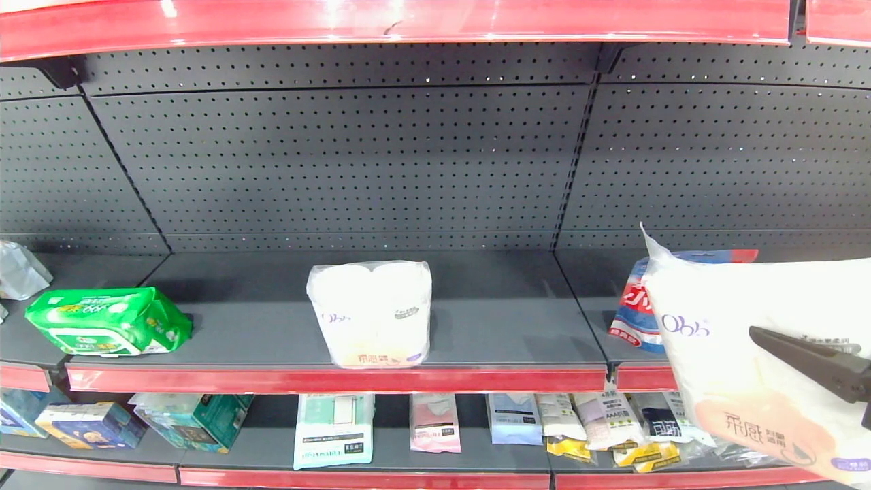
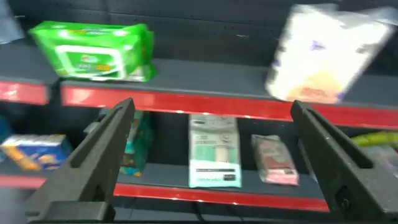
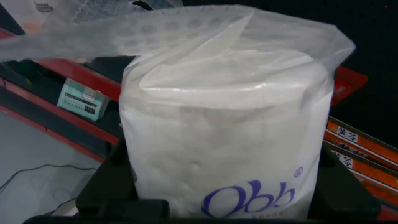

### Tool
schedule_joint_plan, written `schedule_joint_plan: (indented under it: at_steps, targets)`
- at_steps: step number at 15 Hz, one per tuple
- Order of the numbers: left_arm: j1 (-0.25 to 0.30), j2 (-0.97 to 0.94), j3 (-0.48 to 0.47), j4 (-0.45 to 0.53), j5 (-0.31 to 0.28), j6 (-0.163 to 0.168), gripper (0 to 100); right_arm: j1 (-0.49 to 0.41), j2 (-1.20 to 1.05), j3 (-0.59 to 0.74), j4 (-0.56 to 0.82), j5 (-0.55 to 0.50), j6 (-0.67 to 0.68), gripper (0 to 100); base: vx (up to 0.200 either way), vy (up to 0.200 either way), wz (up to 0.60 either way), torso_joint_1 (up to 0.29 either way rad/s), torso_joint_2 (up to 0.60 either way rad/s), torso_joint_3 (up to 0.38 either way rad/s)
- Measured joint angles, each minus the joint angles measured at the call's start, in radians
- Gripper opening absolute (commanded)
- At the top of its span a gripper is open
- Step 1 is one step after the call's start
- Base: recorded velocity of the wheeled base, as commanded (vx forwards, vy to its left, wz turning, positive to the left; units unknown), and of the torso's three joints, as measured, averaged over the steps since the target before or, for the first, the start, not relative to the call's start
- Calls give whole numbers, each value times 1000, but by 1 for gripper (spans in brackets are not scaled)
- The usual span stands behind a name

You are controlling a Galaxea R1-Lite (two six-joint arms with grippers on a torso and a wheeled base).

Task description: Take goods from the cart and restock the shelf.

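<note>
Shelf (image 1: 503,320) holds green pack (image 1: 109,321) at L, white roll pack (image 1: 371,313) mid.

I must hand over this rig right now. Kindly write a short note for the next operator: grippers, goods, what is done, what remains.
Right gripper: shut on the held roll pack, in front of the right part of the shelf, not yet on it.
Left gripper: open, empty, facing the shelf edge.
Done: the standing roll pack is upright mid-shelf; a green pack lies to its left.
Left: set the held roll pack down, probably on the bare shelf beside the standing one.
</note>
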State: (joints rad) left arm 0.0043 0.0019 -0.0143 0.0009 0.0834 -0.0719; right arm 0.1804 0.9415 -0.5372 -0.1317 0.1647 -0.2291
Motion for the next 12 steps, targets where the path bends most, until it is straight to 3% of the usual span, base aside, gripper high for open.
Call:
schedule_joint_plan:
  at_steps: [12]
  targets:
    - [0, 0, 14, -4, 5, 5, 100, 4, 4, -10, -1, 4, 2, 0, 0, 0, 0, 0, 0, 0]
